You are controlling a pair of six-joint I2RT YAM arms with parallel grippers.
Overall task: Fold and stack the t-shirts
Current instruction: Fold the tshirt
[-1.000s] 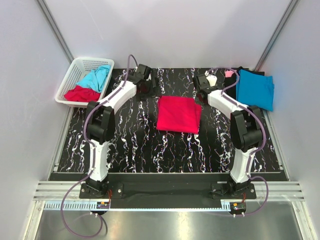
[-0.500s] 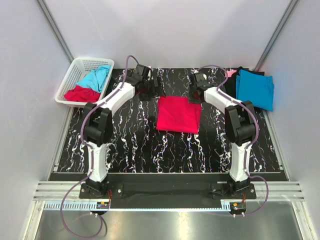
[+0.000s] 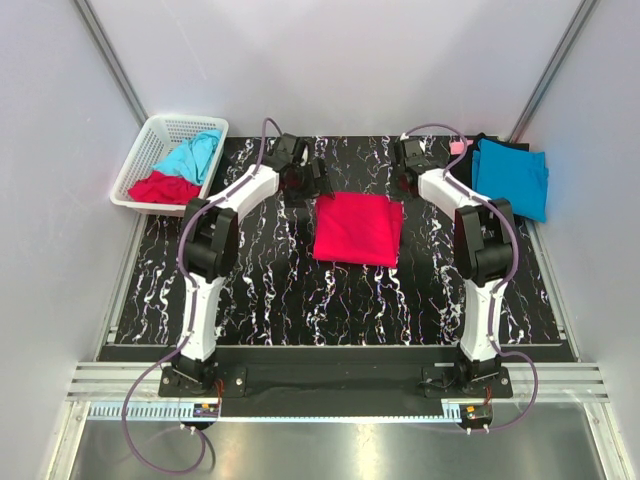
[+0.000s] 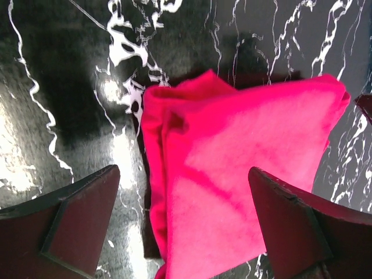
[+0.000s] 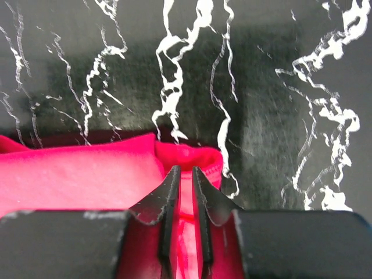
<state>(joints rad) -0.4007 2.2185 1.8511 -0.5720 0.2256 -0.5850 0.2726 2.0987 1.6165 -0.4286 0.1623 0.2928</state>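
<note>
A crimson red t-shirt (image 3: pixel 358 228) lies folded in a rectangle at the middle of the table. My left gripper (image 3: pixel 318 182) hovers open at its far left corner; in the left wrist view the red t-shirt (image 4: pixel 244 168) shows between the wide-spread fingers (image 4: pixel 81 215). My right gripper (image 3: pixel 406 186) sits at the far right corner. In the right wrist view its jaws stand nearly together with nothing pinched between them, the red t-shirt (image 5: pixel 87 180) lying below. A folded turquoise t-shirt (image 3: pixel 510 178) lies on a black one (image 3: pixel 466 166) at the back right.
A white lattice basket (image 3: pixel 145 148) at the back left holds a turquoise t-shirt (image 3: pixel 192 155) and a red one (image 3: pixel 163 187). A bit of pale pink cloth (image 3: pixel 459 147) shows by the back-right stack. Grey walls close in both sides.
Both grippers moved in to the red t-shirt's far corners, the left one rightward, the right one only a little. The right jaws stayed nearly shut.
</note>
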